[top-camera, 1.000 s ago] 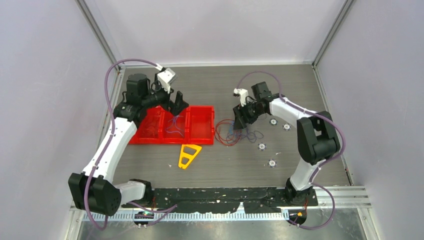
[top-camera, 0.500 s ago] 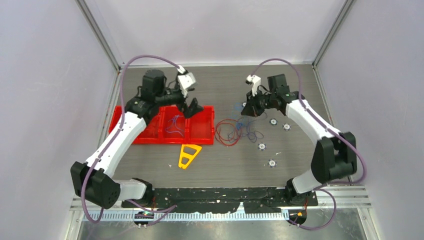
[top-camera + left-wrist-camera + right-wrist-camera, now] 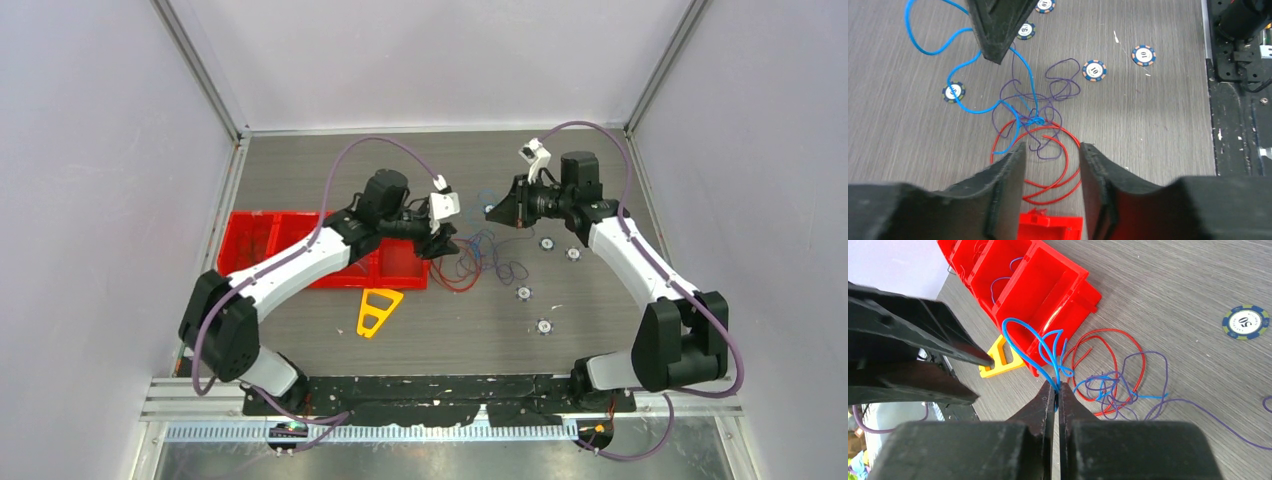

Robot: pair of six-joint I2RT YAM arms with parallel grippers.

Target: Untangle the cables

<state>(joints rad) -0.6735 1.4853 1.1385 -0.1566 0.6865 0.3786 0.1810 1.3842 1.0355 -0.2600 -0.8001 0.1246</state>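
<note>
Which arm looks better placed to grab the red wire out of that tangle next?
The left. Its left hand hangs open right above the red cable, which lies on the table. The right hand is busy, shut on the blue cable and holding it up off the table.

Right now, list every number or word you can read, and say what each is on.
"10": centre chip, left wrist view
"10": rightmost chip, same view
"50": chip in the right wrist view
Two farthest chips and all fine rim print: too small to read.
</note>
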